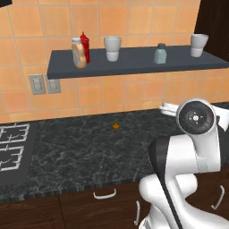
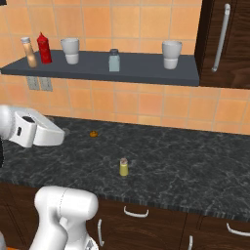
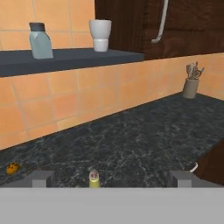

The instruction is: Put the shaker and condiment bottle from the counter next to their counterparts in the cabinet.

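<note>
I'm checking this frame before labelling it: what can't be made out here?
- Shaker: hand view, bottom edge cuts off its lower body.
- Small orange thing on the counter: too small to identify in any view.
- Holder's contents: hand view, too small to tell apart.

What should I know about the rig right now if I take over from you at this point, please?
End effector: open, empty, low over the counter, aimed at the shaker.
Shaker: upright on the counter, not yet grasped.
Condiment bottle: on the cabinet shelf beside the red bottle. Done.
Left: lift the shaker and set it beside the grey-blue shaker.
</note>
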Robot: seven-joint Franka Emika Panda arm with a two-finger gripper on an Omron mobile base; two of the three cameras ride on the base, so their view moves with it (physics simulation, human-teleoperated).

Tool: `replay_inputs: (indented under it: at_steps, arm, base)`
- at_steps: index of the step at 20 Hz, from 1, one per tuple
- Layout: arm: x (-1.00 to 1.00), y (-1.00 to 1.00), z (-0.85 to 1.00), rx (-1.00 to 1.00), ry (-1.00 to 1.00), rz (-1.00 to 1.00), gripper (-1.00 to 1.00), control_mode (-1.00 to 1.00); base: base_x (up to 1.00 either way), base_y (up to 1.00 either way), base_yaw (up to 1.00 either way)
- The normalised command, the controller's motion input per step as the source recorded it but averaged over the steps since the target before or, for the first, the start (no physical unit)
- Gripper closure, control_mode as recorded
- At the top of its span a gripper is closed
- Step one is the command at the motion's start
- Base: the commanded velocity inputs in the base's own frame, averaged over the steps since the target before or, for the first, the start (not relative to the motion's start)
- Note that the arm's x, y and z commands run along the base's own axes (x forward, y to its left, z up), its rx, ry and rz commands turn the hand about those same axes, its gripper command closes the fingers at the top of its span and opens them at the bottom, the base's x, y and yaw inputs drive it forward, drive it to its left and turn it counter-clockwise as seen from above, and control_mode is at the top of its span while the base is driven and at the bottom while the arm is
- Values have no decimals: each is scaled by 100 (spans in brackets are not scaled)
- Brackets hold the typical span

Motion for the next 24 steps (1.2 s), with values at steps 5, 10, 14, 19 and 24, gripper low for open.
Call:
replay_inputs:
  at_steps: [5,10,14,19,24]
  arm:
    - [4,-14,-100,-2,-25,0,-100,-100]
    - [10,-7,-100,-4,-30,2,-100,-100]
    - [7,-27,-100,-4,-34,3,-100,-100]
    - [29,-30,-100,-6,-34,6,-100,-100]
    - [25,-25,-100,-5,-20,3,-100,-100]
  base:
    - [0,0,0]
    - [0,0,0]
    - [0,0,0]
    - [0,0,0]
    - [0,0,0]
